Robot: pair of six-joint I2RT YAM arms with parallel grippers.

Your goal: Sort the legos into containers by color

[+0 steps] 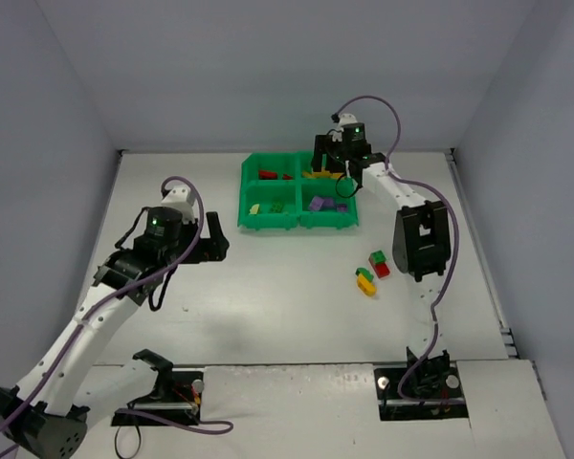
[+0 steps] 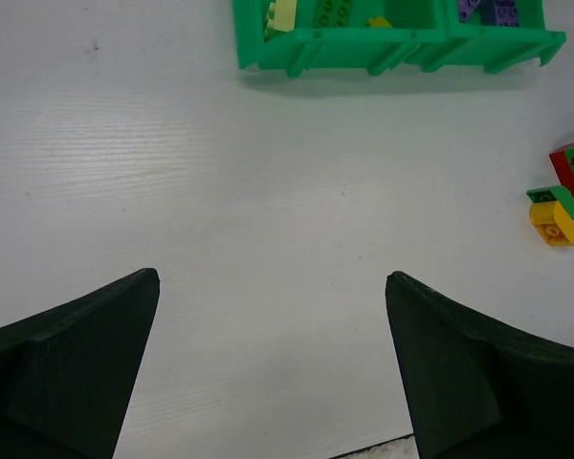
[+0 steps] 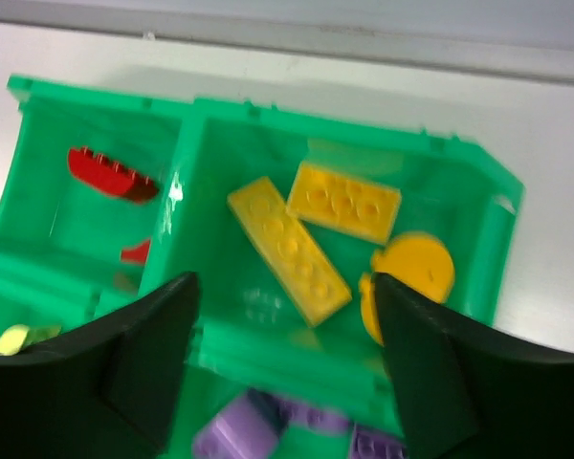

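Above the far right compartment of the glossy green plastic tray (image 3: 344,148), the jaws of the right arm (image 1: 394,188) hang released and empty, their matte black wedge fingers (image 3: 124,368) spread wide. Beneath them lie two flat studded yellow bricks (image 3: 289,251) and a round yellow piece (image 3: 413,271). Left of these, the far left compartment holds a curved red brick (image 3: 110,174). The near right one holds lilac bricks (image 3: 244,430), and the near left one a pale lime piece (image 2: 282,14) beside green bricks (image 2: 333,11). Just off the tray's near right corner, on the white, faintly grained worktop (image 2: 268,191), sit two loose stacks: a red-and-green stack (image 2: 572,170) and a green-on-yellow stack (image 2: 555,212). Well off the tray's near left, the jaws of the left arm (image 1: 96,320) are likewise parted, gripping nothing.
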